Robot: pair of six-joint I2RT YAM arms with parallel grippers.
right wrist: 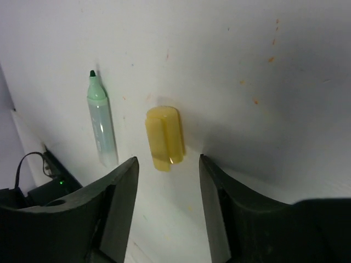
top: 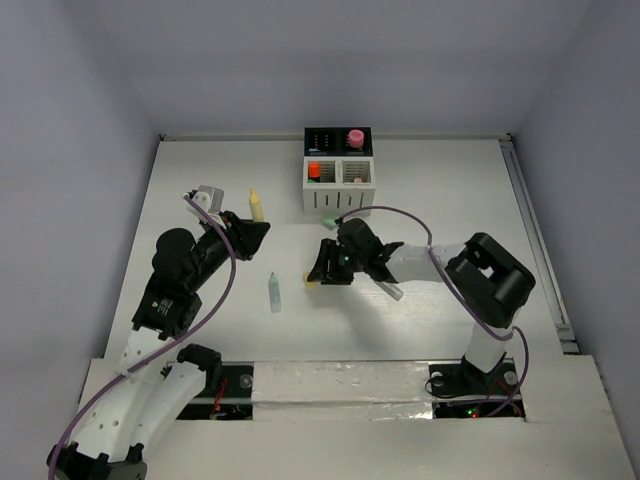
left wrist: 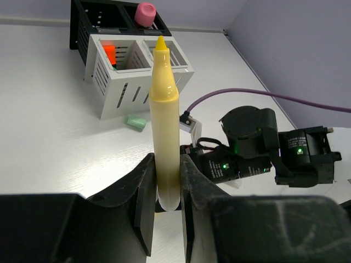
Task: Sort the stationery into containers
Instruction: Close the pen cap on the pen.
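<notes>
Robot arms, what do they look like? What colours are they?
Both are black and white: chunky black joints with smooth white tubes between. The left arm and the right arm each have a thin purple cable looping alongside. The left pincer and right pincer each have two thick black fingers. Tiny green lights glow near the right wrist.

The pale yellow stubby plastic highlighter (left wrist: 164, 120) turns brighter yellow at its tip; the small yellow plastic cap (right wrist: 163, 137) matches it. The white worktop (right wrist: 263, 109) carries faint orange specks. The mint-green highlighter (right wrist: 101, 123) has a dark green tip. At the back, white slatted compartments (left wrist: 126, 82) show an orange marker top (left wrist: 109, 53), black compartments (left wrist: 82, 30) a pink cap (left wrist: 145, 13); the cable (left wrist: 274, 96) is purple
</notes>
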